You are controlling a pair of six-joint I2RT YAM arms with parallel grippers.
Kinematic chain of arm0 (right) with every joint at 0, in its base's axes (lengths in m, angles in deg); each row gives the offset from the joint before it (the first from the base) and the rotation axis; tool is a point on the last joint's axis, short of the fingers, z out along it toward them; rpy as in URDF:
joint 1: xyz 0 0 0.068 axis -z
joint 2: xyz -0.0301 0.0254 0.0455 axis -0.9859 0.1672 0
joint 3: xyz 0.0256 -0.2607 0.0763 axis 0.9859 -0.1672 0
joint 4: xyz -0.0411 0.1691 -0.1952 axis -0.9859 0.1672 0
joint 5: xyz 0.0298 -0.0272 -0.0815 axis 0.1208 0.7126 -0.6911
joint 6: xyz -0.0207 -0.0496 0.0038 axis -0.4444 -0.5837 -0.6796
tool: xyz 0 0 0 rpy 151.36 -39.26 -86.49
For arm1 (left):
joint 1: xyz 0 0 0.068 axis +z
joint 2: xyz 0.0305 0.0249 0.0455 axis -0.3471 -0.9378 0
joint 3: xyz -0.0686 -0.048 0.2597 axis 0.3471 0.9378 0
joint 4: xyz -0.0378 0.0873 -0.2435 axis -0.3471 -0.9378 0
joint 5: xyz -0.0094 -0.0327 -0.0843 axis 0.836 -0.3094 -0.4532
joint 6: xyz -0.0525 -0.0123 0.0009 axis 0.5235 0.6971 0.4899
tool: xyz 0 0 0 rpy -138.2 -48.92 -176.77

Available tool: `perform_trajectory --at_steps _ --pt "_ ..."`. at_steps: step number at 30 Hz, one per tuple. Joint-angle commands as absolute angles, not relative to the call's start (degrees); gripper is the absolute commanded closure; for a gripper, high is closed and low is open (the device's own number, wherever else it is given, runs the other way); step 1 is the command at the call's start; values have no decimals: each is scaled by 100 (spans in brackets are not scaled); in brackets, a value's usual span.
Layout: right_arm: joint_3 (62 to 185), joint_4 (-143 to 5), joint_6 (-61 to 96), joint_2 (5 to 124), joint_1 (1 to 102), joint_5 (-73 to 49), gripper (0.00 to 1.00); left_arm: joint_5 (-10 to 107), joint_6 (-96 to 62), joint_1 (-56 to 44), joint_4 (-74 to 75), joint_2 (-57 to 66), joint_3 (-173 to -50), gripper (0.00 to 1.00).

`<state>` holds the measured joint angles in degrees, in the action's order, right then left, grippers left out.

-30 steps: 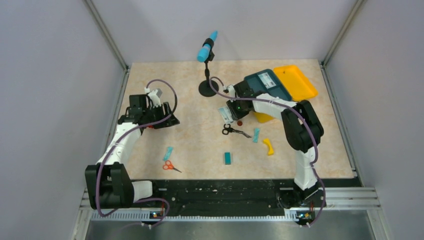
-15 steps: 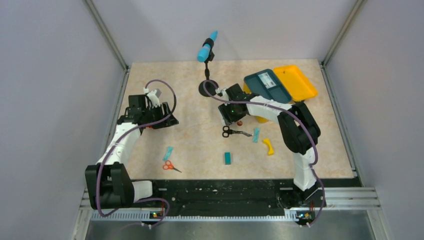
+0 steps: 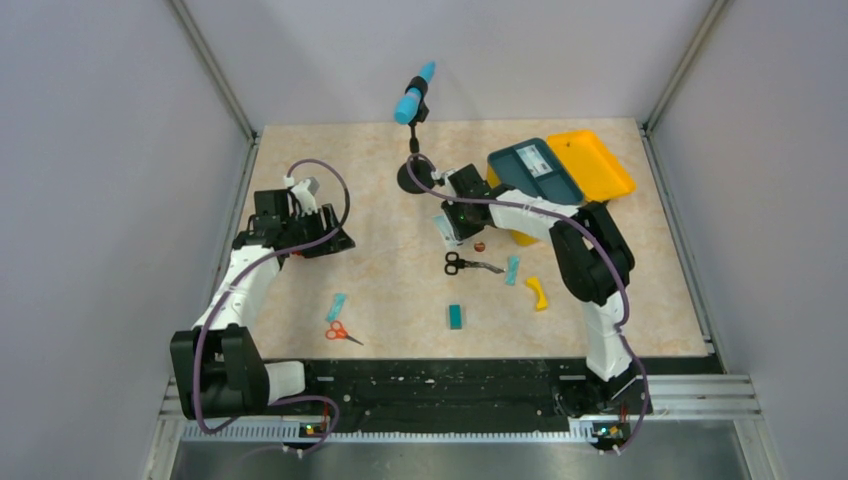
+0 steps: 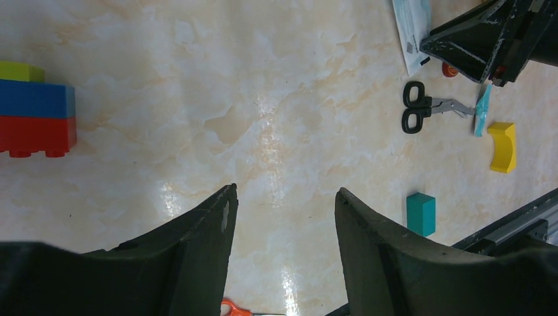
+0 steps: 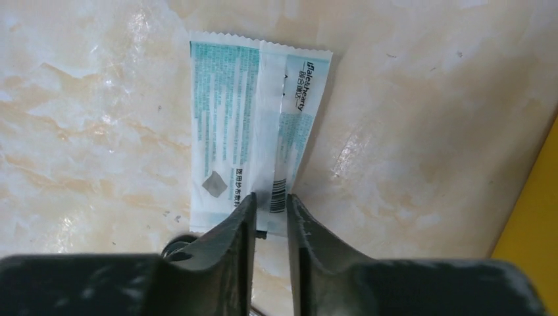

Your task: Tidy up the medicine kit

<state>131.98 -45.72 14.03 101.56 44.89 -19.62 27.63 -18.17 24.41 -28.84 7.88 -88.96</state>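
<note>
Pale grey walls [image 3: 120,150] close in on three sides, bare and evenly lit. Metal posts [image 3: 213,68] run up the back corners. The desk [image 3: 390,280] is beige and marbled like stone, with soft glare on it. A black rail [image 3: 440,385] lines its near edge, with a metal ledge [image 3: 450,455] just below.

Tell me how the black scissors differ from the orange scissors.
The black scissors have black handles and look bigger; the orange scissors have orange handles and look smaller. The black pair lies mid-table; the orange pair lies nearer the front edge, further left. Both lie flat on the table.
</note>
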Motion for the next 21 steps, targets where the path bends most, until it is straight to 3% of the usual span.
perform_trajectory --at_steps 1,4,11,21 --pt "12913 -4487 1473 10355 4410 -1974 82 2768 -1864 2501 -2667 993 -8851 39" --pt "12692 -4519 1287 10212 4377 -2141 100 2776 -1865 2518 -2618 993 -8823 39" --pt "12713 -4557 709 9502 4388 -2489 100 2786 -1870 2542 -2577 868 -8891 39" --pt "13043 -3993 59 7898 4766 -1358 100 2790 -1906 2541 -2606 656 -8950 39"
